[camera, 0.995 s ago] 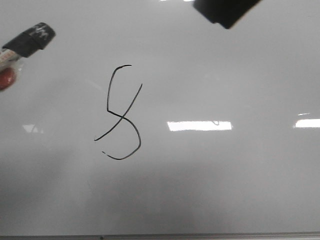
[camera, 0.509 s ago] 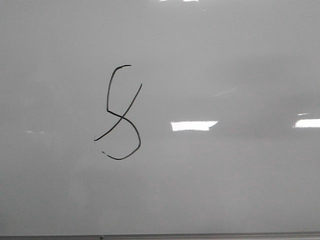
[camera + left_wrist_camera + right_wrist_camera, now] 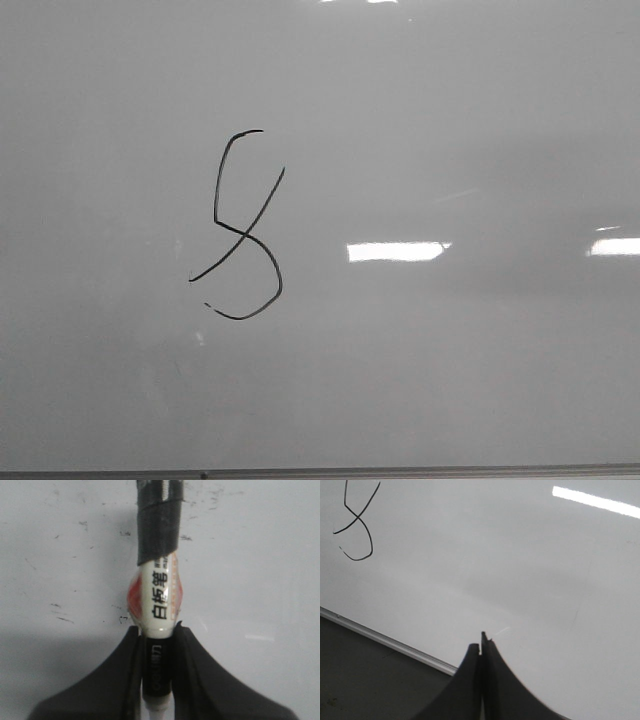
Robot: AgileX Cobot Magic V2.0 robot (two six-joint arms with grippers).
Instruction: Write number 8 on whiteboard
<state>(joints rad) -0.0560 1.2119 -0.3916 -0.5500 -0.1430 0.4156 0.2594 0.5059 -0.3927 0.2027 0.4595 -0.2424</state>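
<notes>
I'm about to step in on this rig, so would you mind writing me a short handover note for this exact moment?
Left hand: shut on the marker, held over the whiteboard; it is out of the front view.
Right hand: shut, holding nothing, above the board near its frame edge.
The number 8 is drawn left of the board's centre: thin black line, loops not closed, like an S crossed by a diagonal.
Done: the figure is on the board.
Left: probably nothing but checking legibility; closing the loops may help.

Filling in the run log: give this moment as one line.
number 8 drawn, loops unclosed | whiteboard | left gripper holds marker | right gripper shut, empty
</notes>
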